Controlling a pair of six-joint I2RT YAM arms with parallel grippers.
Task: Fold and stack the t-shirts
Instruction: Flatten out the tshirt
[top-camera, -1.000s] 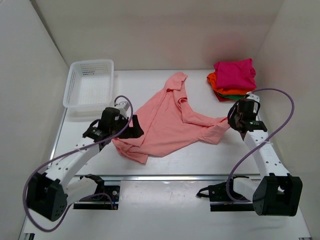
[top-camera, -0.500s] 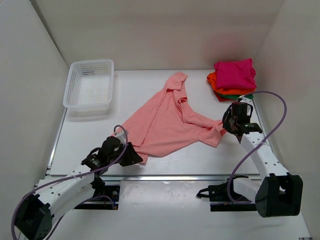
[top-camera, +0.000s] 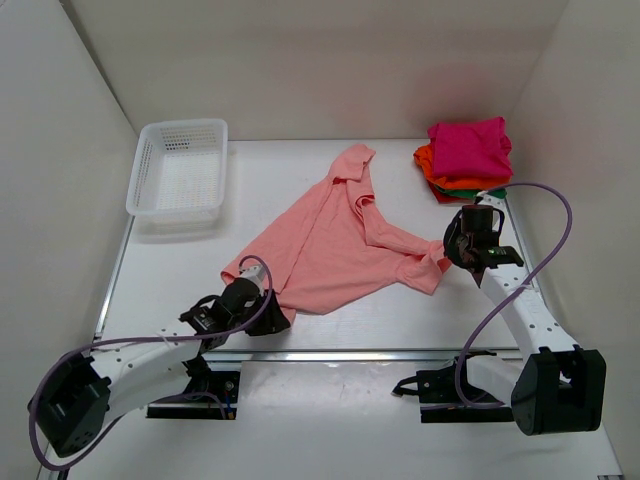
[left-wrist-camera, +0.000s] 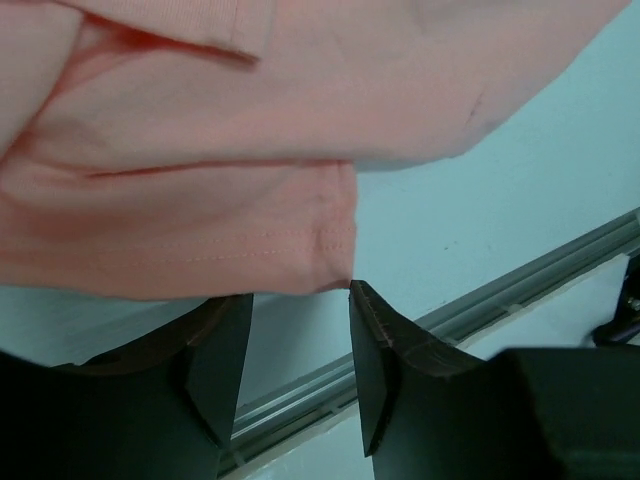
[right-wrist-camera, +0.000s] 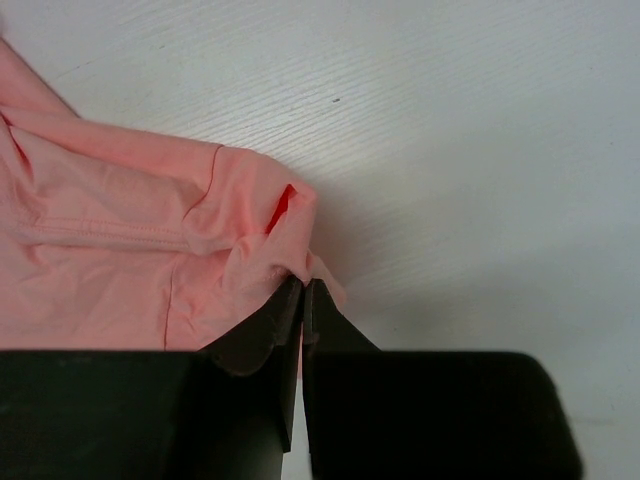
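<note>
Looking down from above, you have the light salmon-pink cloth t-shirt (top-camera: 335, 245) lying rumpled and unfolded across the middle of the white table (top-camera: 400, 310). Your right gripper (right-wrist-camera: 303, 285) is clamped tight on a bunched fold at the shirt's right edge. Your left gripper (left-wrist-camera: 300, 300) sits low at the near-left hem, jaws apart with bare table showing between them. The hem corner reaches the fingertips, but it looks unheld. The stack of folded t-shirts (top-camera: 468, 160), magenta on top and orange beneath, rests at the far right. The white plastic mesh basket (top-camera: 185, 125) stands far left.
</note>
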